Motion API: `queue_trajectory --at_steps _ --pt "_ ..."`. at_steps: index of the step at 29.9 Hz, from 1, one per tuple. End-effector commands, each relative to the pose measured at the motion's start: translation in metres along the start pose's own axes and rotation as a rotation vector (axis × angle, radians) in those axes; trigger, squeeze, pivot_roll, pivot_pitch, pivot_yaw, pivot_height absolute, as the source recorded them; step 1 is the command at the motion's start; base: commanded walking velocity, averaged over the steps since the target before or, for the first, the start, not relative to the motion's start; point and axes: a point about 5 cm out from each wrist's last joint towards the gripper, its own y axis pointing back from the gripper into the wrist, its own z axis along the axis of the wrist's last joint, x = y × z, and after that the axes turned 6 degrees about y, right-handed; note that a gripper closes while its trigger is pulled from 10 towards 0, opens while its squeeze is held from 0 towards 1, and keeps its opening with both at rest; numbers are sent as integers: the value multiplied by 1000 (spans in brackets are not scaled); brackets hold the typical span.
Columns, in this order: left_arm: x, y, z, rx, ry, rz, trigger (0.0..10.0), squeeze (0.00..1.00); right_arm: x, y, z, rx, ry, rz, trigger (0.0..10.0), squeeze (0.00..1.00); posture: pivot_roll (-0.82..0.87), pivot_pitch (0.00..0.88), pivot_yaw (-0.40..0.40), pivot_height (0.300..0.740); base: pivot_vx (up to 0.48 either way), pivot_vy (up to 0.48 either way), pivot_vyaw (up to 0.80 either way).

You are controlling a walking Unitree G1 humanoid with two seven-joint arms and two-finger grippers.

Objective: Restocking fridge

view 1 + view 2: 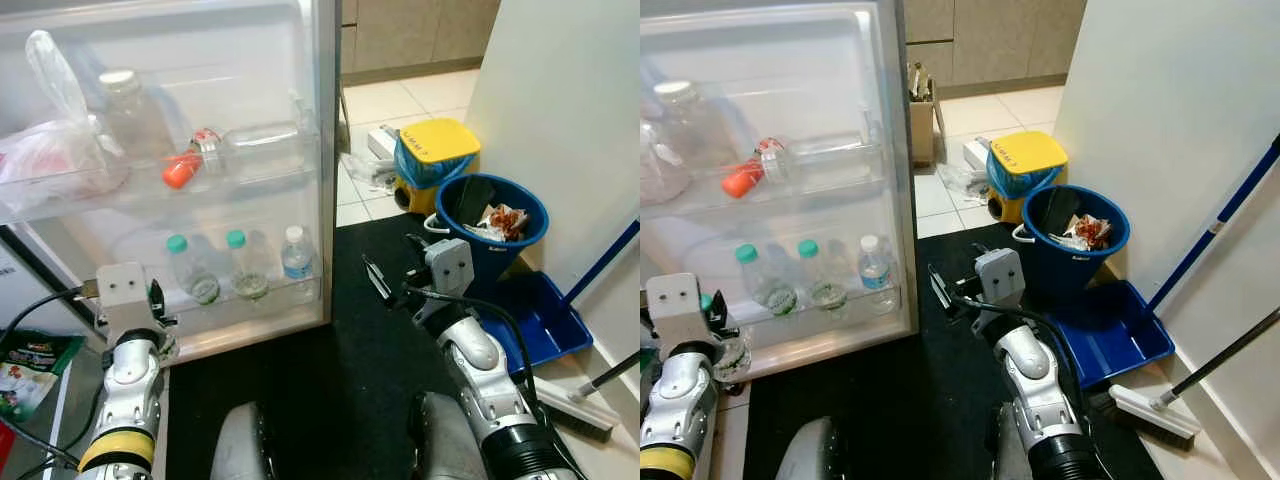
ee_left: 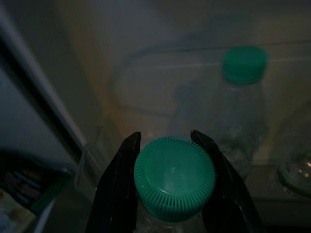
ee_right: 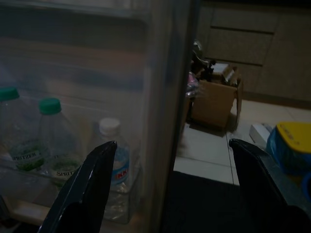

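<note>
Three bottles [image 1: 245,268] already in lower door shelf [image 1: 250,300]; left gripper [image 2: 170,187] jaws pinching green-capped bottle [image 2: 174,177], unplaced; right gripper [image 3: 170,189] jaws spread, empty.

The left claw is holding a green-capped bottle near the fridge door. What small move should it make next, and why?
Probably carry the held bottle forward to the lower door shelf. The left claw is shut on its cap, short of the shelf, where two green-capped bottles and a white-capped bottle already stand, with space at their left.
</note>
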Motion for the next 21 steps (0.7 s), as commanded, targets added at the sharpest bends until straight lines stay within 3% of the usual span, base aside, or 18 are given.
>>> queue_trajectory --at_steps 1,9,12,15,16,21 --pt "7 -1 7 -22 12 1 10000 0 -1 -3 6 -10 16 17 10000 0 20 37 -51 436 0 0 0" --pt "23 -12 9 -13 57 80 10000 0 -14 0 19 -33 50 13 10000 0 -37 66 -96 436 0 0 0" --pt "25 -22 16 -12 156 115 10000 0 -33 11 26 -39 57 -42 10000 0 -69 72 -101 436 0 0 0" --pt "28 -25 20 -17 181 127 10000 0 -38 14 26 -38 56 -60 10000 0 -84 71 -101 436 0 0 0" --pt "34 -31 31 -43 225 147 10000 0 -48 19 28 -37 49 -100 10000 0 -88 71 -101 436 0 0 0" --pt "50 -39 54 -107 276 173 10000 0 -54 24 27 -27 37 -128 10000 0 -77 66 -98 436 0 0 0"
